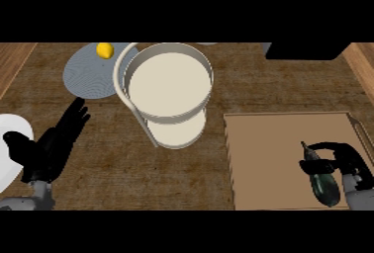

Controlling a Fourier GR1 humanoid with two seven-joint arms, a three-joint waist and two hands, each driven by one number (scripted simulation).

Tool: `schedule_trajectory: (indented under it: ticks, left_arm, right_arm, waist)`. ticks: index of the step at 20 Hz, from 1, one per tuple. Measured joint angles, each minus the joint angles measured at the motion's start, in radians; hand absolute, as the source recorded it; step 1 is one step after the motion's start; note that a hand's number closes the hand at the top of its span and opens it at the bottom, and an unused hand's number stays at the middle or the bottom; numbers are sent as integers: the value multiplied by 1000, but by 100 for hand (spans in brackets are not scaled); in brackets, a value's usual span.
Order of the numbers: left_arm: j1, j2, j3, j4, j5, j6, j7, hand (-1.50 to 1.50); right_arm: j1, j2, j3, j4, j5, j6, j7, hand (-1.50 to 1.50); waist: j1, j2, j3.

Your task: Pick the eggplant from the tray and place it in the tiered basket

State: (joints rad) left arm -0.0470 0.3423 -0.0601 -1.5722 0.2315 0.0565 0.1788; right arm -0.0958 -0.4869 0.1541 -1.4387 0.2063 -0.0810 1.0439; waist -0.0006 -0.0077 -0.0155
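A dark green eggplant lies on the tan tray near its lower right corner. My right hand is curled round the eggplant from the right side, with the thumb and fingers bent over its top end. The tiered basket, cream with two round levels, stands in the middle of the counter to the upper left of the tray. My left hand rests open at the left edge, fingers pointing up, holding nothing.
A grey round plate with a yellow lemon on its top edge lies behind the basket at the left. A white plate shows at the far left edge. A black box stands at the back right.
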Motion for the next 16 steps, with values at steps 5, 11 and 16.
schedule_trajectory:
  ticks: [5,11,16]
  left_arm:
    - [-6,-6,9,6,-9,-11,0,0]
    - [-7,-12,16,5,-13,-18,1,0]
    - [-6,-13,16,9,-10,-25,3,0]
  right_arm:
    - [-4,-3,30,5,38,37,-10,150]
    - [9,-86,124,-22,151,106,-149,150]
    - [5,-217,268,-104,338,117,-399,150]
  waist:
    - [-1,-2,-5]
    - [2,0,2]
    - [5,2,12]
